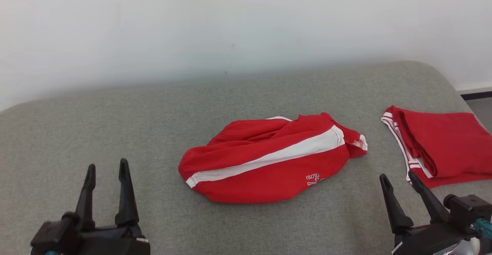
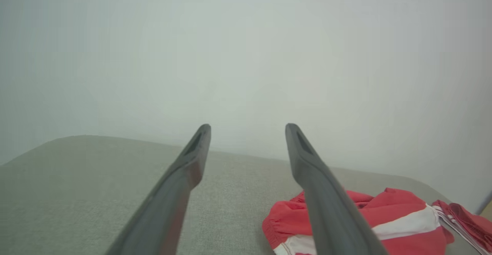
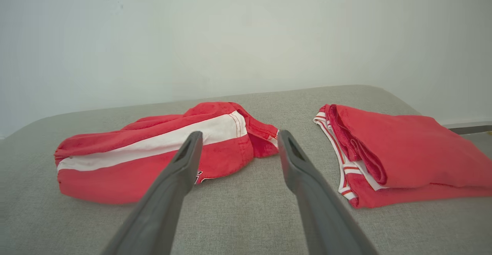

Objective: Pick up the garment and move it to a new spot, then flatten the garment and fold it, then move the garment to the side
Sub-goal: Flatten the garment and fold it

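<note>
The left gripper (image 1: 107,164) and the right gripper (image 1: 396,175) are shown with jaws spread wide and nothing held. They are poised well above the two near corners of the grey cushion (image 1: 115,109), a stance judged to leave both free for a two-sided reach. Between them and well apart from each, the garment (image 1: 269,162), red with a white stripe, is seen lying bunched and unflattened at mid-cushion. A folded red item (image 1: 442,143) is laid at the right edge, presumably set aside to keep the working area free.
</note>
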### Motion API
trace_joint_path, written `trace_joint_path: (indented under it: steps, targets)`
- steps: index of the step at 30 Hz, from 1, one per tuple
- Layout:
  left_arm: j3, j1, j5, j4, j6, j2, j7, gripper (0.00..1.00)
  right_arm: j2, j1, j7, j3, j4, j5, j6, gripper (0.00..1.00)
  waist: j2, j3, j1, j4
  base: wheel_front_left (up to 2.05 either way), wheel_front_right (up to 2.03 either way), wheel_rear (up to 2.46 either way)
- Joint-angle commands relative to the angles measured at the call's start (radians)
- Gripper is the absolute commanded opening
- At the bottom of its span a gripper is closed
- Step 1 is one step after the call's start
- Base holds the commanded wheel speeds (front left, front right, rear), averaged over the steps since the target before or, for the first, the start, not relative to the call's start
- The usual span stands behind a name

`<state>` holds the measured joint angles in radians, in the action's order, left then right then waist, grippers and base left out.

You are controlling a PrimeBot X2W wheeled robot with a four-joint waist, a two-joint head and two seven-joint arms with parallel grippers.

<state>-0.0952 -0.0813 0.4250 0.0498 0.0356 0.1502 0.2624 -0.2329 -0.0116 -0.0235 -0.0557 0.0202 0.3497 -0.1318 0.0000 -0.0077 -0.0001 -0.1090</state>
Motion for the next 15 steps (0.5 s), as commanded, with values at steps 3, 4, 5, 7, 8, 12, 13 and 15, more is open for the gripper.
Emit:
trace_joint_path:
  steps: [3, 4, 5, 7, 8, 12, 13, 15]
  targets:
    - [0.067, 0.081, -0.067, -0.066, -0.056, -0.038, 0.002, 1.0, -0.002, -0.018, 0.018, 0.006, 0.004, 0.006, 0.002, 1.0, 0.0, -0.018, 0.0001, 0.027, 0.0, 0.0, 0.0]
    - [0.067, 0.081, -0.067, -0.066, -0.056, -0.038, 0.002, 1.0, -0.002, -0.018, 0.018, 0.006, 0.004, 0.006, 0.002, 1.0, 0.0, -0.018, 0.0001, 0.027, 0.0, 0.0, 0.0]
    - [0.082, 0.101, -0.086, -0.073, -0.069, -0.046, 0.002, 1.0, -0.006, -0.021, 0.022, 0.003, 0.005, 0.004, 0.002, 1.0, 0.0, -0.021, 0.0001, 0.033, 0.0, 0.0, 0.0]
    - [0.102, 0.138, -0.125, -0.069, -0.089, -0.056, 0.002, 1.0, -0.009, -0.028, 0.033, 0.0, 0.008, 0.005, 0.002, 1.0, 0.0, -0.025, 0.0001, 0.044, 0.0, 0.0, 0.0]
    - [0.11, 0.154, -0.14, -0.062, -0.097, -0.059, 0.002, 1.0, -0.01, -0.032, 0.038, 0.002, 0.009, 0.003, 0.002, 1.0, 0.0, -0.028, 0.0001, 0.049, 0.0, 0.0, 0.0]
    - [0.145, 0.215, -0.194, -0.044, -0.115, -0.066, 0.002, 1.0, -0.016, -0.044, 0.06, -0.004, 0.018, -0.001, 0.002, 1.0, 0.0, -0.038, 0.0001, 0.067, 0.0, 0.0, 0.0]
    - [0.157, 0.23, -0.202, -0.038, -0.118, -0.068, 0.002, 1.0, -0.018, -0.049, 0.064, -0.007, 0.021, -0.001, 0.002, 1.0, 0.0, -0.041, 0.0001, 0.071, 0.0, 0.0, 0.0]
    - [0.171, 0.255, -0.219, -0.025, -0.122, -0.07, 0.002, 1.0, -0.021, -0.056, 0.071, -0.008, 0.028, 0.0, 0.002, 1.0, 0.0, -0.046, 0.0001, 0.08, 0.0, 0.0, 0.0]
